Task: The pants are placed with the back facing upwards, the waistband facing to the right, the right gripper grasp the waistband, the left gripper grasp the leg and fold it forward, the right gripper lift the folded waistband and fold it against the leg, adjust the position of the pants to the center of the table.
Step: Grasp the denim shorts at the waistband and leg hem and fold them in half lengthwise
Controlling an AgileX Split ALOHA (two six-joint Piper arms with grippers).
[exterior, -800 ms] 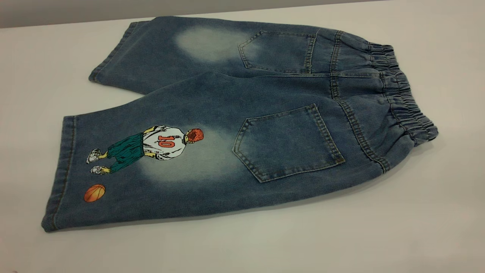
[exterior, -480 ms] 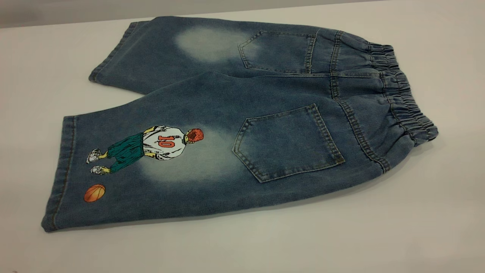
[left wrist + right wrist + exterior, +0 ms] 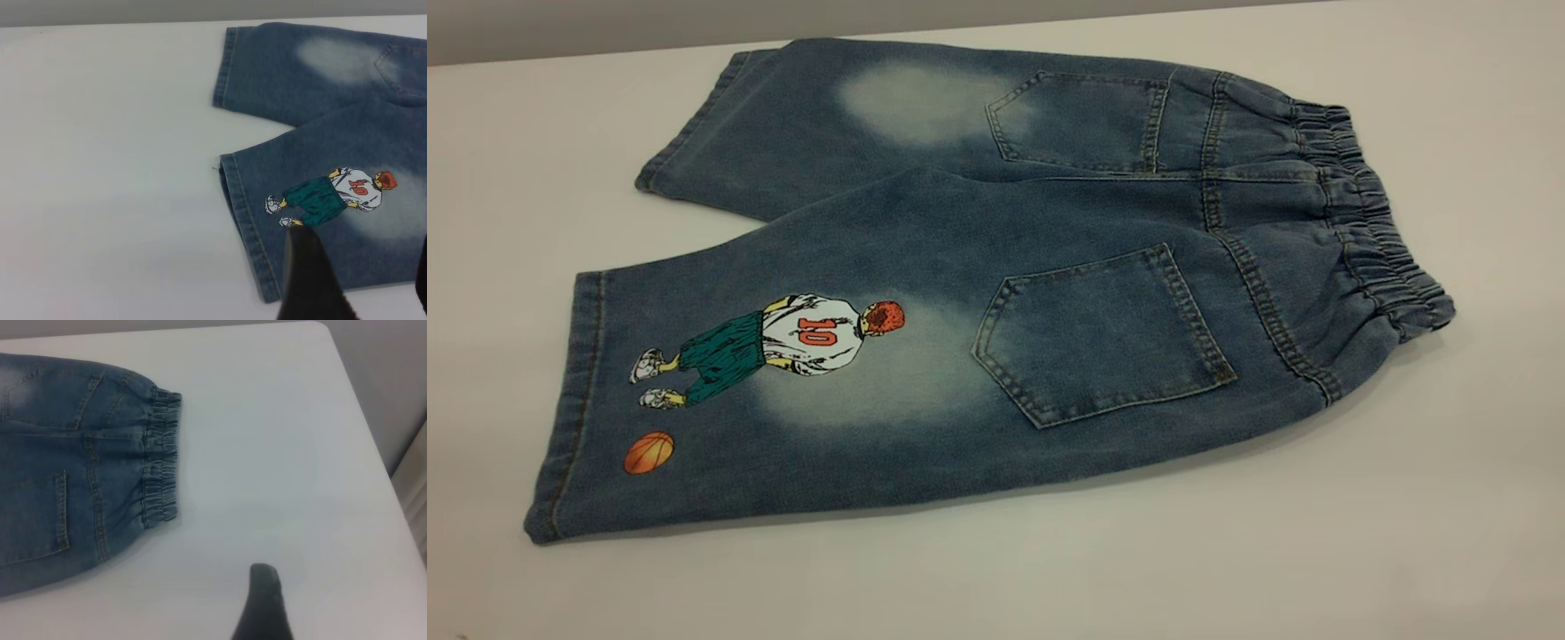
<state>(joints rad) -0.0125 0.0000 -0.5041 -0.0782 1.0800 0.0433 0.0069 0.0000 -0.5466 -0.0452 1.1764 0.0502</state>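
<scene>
Blue faded-denim knee-length pants (image 3: 996, 276) lie flat on my pale matte desk (image 3: 1449, 498), back side up, filling most of the exterior frame. Their gathered elastic waistband (image 3: 1374, 218) sits at the right of the frame, running from upper right toward middle right. Two stitched back patch pockets (image 3: 1103, 333) show, one above the other. The printed leg (image 3: 729, 400) reaches to the lower left, carrying a red-haired player in a white number 10 shirt (image 3: 783, 342) and an orange basketball (image 3: 648, 452) near the hem. The plain leg (image 3: 827, 116), with only a pale faded patch, points to the upper left.

On my left wrist camera, the left end effector (image 3: 357, 283) shows two dark fingers (image 3: 308, 280) held well apart at the lower right of the frame, above the printed leg's hem end. On my right wrist camera, the right end effector (image 3: 263, 603) shows as one dark finger at the bottom edge, over bare desk, apart from the waistband; I cannot tell how its fingers stand.
</scene>
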